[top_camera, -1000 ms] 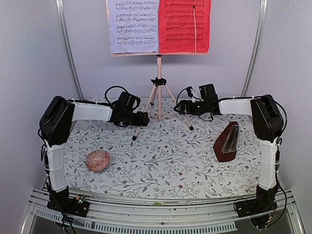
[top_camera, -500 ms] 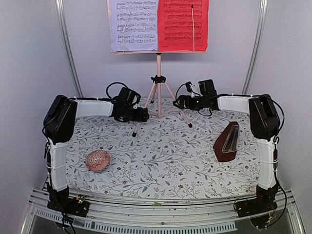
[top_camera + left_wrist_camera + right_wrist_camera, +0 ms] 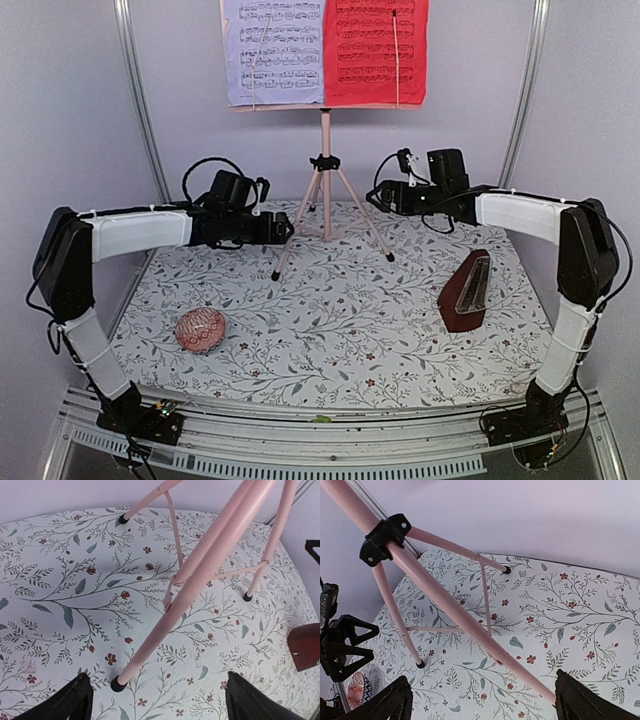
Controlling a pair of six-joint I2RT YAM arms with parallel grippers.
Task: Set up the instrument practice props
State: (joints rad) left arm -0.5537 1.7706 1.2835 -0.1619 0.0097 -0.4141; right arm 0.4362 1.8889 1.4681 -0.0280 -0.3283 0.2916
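From above, note the pink music stand [image 3: 325, 165] upright between left jaws and right jaws, pages [image 3: 325, 50] high above both, metronome [image 3: 467, 292] well in front of the right jaws; by left wrist, centre the spread, empty left jaws on the leg [image 3: 192, 587] just ahead; by right wrist, likewise set the open, empty right jaws about the slanting leg [image 3: 455, 607], closing gently to avoid tipping.

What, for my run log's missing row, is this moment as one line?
stand upright, pages on | left tool open, empty, near stand | right tool open, empty, near stand | metronome untouched, right side
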